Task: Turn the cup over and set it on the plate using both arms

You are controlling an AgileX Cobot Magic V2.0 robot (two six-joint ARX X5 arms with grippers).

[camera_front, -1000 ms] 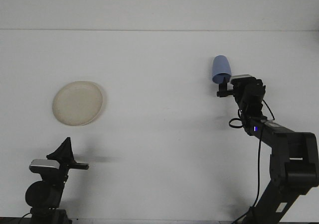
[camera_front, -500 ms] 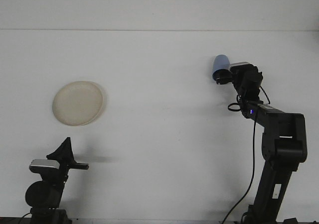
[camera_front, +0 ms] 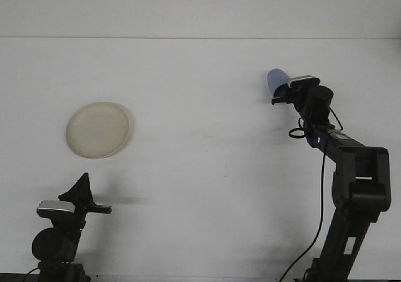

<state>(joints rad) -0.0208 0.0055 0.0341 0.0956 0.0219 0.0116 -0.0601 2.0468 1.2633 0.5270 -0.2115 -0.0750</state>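
Note:
A blue cup (camera_front: pixel 276 79) is on the table at the right, tilted so its closed end points up and to the left. My right gripper (camera_front: pixel 280 94) is shut on the cup's lower end, with the arm reaching in from the lower right. A cream plate (camera_front: pixel 98 129) lies flat on the white table at the left, far from the cup. My left gripper (camera_front: pixel 83 191) rests low at the bottom left, below the plate, its black fingers pointing up and closed to a point with nothing held.
The white table (camera_front: pixel 200 169) runs wall to wall, its far edge meeting the wall near the top. The right arm's base and cable (camera_front: pixel 322 200) stand at the lower right.
The right gripper has closed on the cup and rotated it, tipping the cup from nearly upright to leaning left. The left arm and the plate have not moved.

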